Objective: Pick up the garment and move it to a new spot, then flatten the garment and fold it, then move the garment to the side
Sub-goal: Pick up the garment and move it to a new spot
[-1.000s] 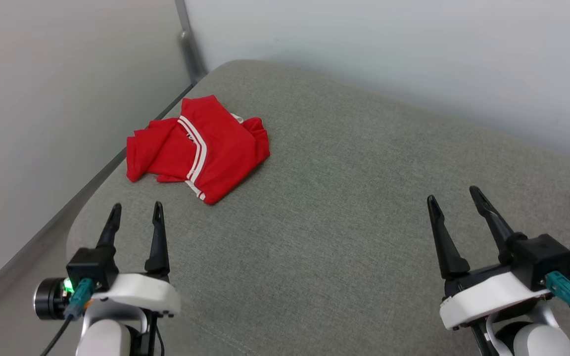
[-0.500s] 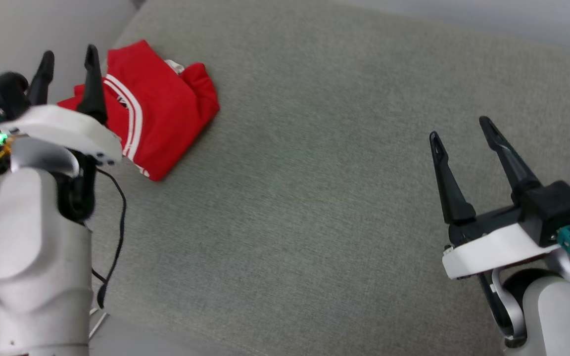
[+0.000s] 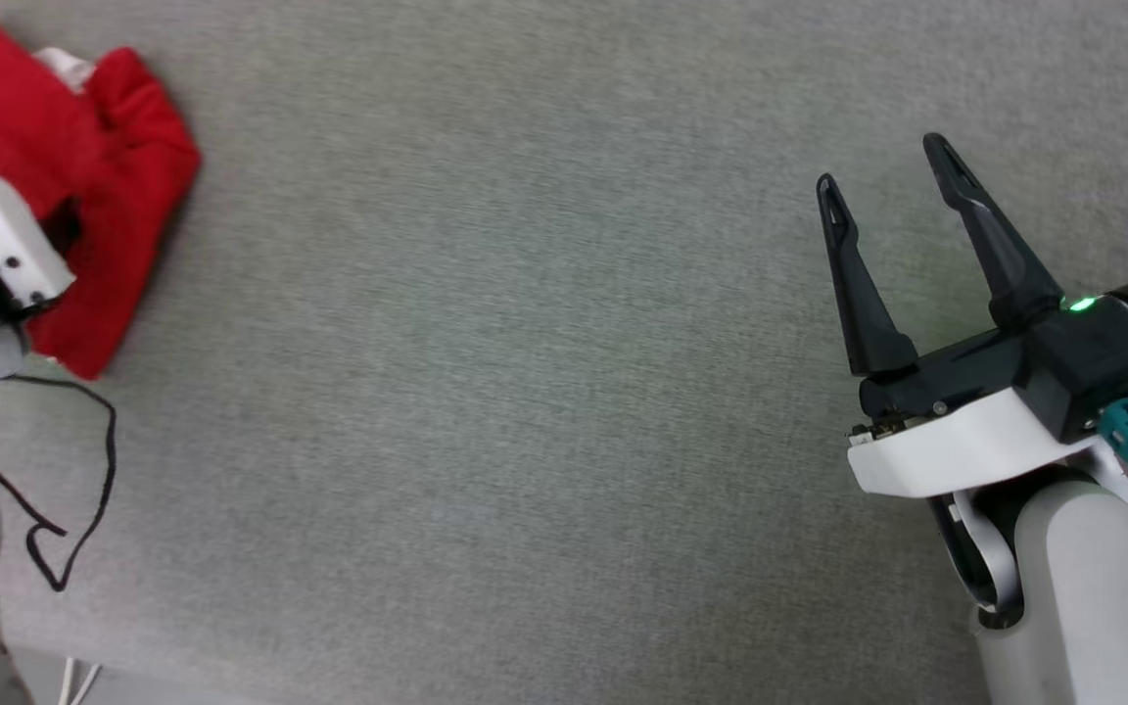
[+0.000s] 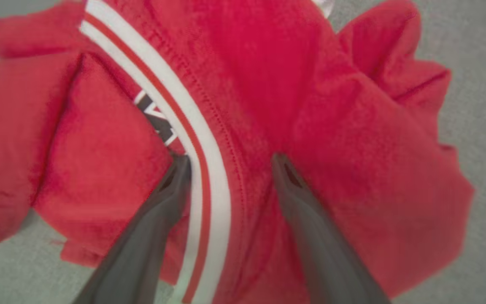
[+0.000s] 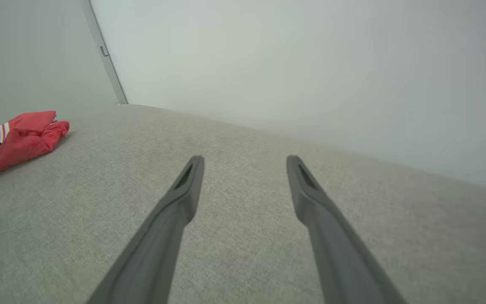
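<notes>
The garment [image 3: 109, 186], a crumpled red shirt with a red-and-white striped band, lies at the head view's upper left and is partly covered by my left wrist. In the left wrist view the garment [image 4: 344, 139] spreads under my left gripper [image 4: 230, 162], which is open, its fingertips straddling the striped trim right at the cloth. A bit of black lettering [image 4: 158, 122] peeks from a fold. My right gripper [image 3: 882, 176] hovers open over bare cushion at the right, far from the shirt. The right wrist view has the garment [image 5: 15, 139] at its left edge.
The shirt rests on a wide grey fabric cushion [image 3: 486, 372]. A pale wall [image 5: 310, 63] rises behind it, with a metal post [image 5: 103, 55] in the corner. A black cable [image 3: 74, 490] loops from my left arm over the cushion's near left.
The head camera has tilted down and swung right, pushing the shirt to the picture's upper left. My left gripper has reached forward from the near edge onto the shirt. The right gripper stays open.
</notes>
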You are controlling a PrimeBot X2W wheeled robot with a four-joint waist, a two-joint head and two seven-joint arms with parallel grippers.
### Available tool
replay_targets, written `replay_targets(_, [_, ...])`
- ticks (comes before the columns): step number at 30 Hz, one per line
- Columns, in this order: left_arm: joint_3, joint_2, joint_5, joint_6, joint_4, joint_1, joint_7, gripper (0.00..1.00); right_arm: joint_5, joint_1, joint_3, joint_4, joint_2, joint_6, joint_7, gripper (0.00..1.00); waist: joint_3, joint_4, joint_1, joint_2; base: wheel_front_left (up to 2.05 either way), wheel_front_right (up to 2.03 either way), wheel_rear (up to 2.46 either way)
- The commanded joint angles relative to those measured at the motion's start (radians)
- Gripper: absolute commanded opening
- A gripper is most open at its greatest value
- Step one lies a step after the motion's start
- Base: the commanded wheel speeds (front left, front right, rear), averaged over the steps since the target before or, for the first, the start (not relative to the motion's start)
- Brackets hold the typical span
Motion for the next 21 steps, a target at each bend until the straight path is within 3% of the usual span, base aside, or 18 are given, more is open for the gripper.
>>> replay_targets(1, [0.008, 0.009, -0.012, 0.003, 0.020, -0.016, 0.025, 1.00, 0.000, -0.019, -0.001, 0.002, 0.004, 0.000, -0.008, 1.00, 0.035, -0.037, -0.0003, 0.0000, 0.00, 0.00, 0.00])
replay_targets(6, [0.018, -0.006, -0.059, 0.001, 0.102, 0.026, 0.140, 1.00, 0.003, -0.022, -0.010, 0.015, 0.008, 0.000, -0.022, 1.00, 0.042, -0.055, -0.0003, 0.0000, 0.00, 0.00, 0.00])
replay_targets(7, [0.017, -0.010, -0.071, 0.000, 0.112, 0.035, 0.157, 0.95, 0.004, -0.022, -0.011, 0.018, 0.009, 0.000, -0.023, 1.00, 0.040, -0.057, -0.0003, 0.0000, 0.00, 0.00, 0.00])
replay_targets(8, [0.017, -0.012, -0.075, -0.001, 0.118, 0.043, 0.168, 0.55, 0.005, -0.021, -0.012, 0.021, 0.010, 0.000, -0.023, 1.00, 0.037, -0.058, -0.0003, 0.0000, 0.00, 0.00, 0.00])
replay_targets(10, [0.011, -0.005, -0.073, -0.003, 0.110, 0.055, 0.157, 0.00, 0.006, -0.017, -0.013, 0.024, 0.011, 0.000, -0.023, 1.00, 0.028, -0.059, -0.0003, 0.0000, 0.00, 0.00, 0.00])
replay_targets(16, [-0.009, 0.030, -0.047, -0.007, 0.042, 0.050, 0.000, 0.00, 0.010, 0.006, -0.014, 0.041, 0.014, 0.000, -0.032, 1.00, -0.037, -0.053, -0.0003, 0.0000, 0.00, 0.00, 0.00])
replay_targets(19, [-0.021, 0.056, -0.019, -0.006, -0.005, 0.043, -0.148, 0.00, 0.019, 0.028, -0.022, 0.050, 0.017, 0.000, -0.040, 1.00, -0.091, -0.049, -0.0003, 0.0000, 0.00, 0.00, 0.00])
replay_targets(21, [-0.023, 0.044, -0.017, -0.006, -0.019, 0.050, -0.237, 0.00, 0.023, 0.045, -0.030, 0.055, 0.019, 0.000, -0.045, 1.00, -0.132, -0.047, -0.0003, 0.0000, 0.00, 0.00, 0.00])
